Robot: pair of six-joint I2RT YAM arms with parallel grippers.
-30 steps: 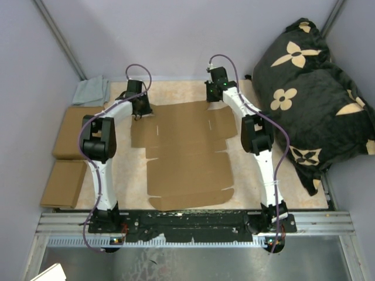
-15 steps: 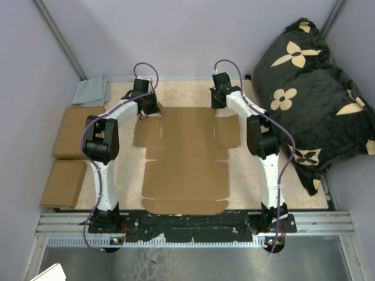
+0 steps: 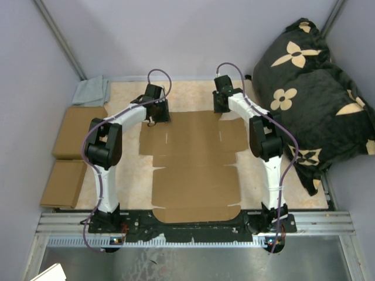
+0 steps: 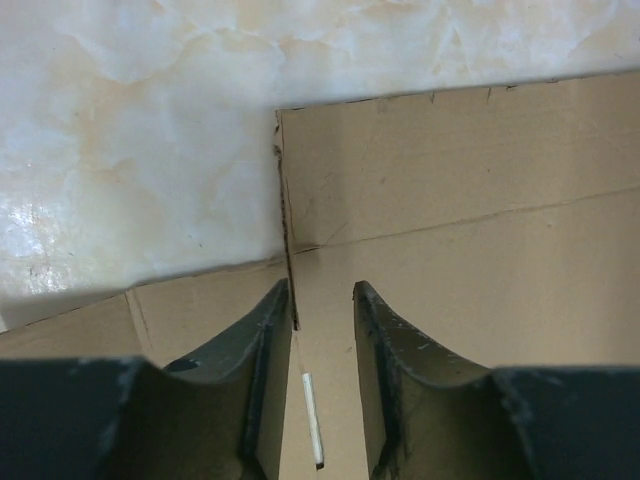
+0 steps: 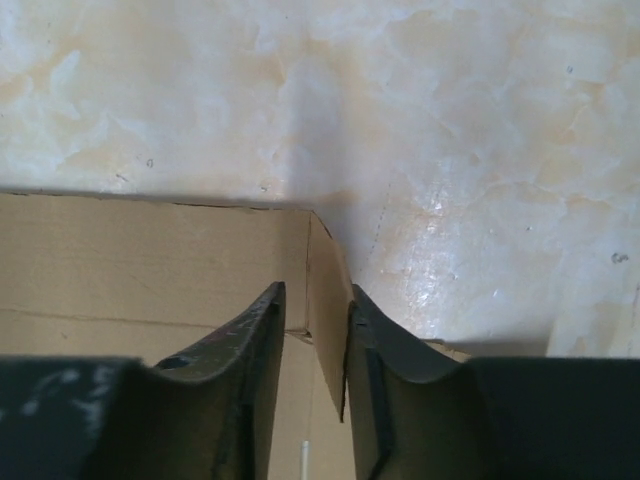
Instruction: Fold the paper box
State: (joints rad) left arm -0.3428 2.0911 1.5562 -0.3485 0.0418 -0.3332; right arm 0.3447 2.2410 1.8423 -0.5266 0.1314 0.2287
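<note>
The paper box [image 3: 193, 161] lies as a flat brown cardboard blank on the marbled table [image 3: 132, 175], between the two arms. My left gripper [image 3: 156, 113] is at the blank's far left corner. In the left wrist view it [image 4: 322, 295] is open and straddles a slit in the cardboard [image 4: 470, 200], with nothing held. My right gripper [image 3: 222, 104] is at the far right corner. In the right wrist view it [image 5: 315, 295] is open around a raised corner flap [image 5: 328, 290]. The flap leans on the right finger and stands apart from the left one.
Two ready-made brown boxes [image 3: 75, 132] [image 3: 63, 183] lie along the left edge, with a grey cloth [image 3: 91, 91] behind them. A big black pillow with cream flowers [image 3: 316, 93] fills the right side. Walls close off the back and sides.
Both grippers moved rightward along the blank's far edge, and the blank slid right and toward the arm bases. A corner flap now stands raised between the right jaws.
</note>
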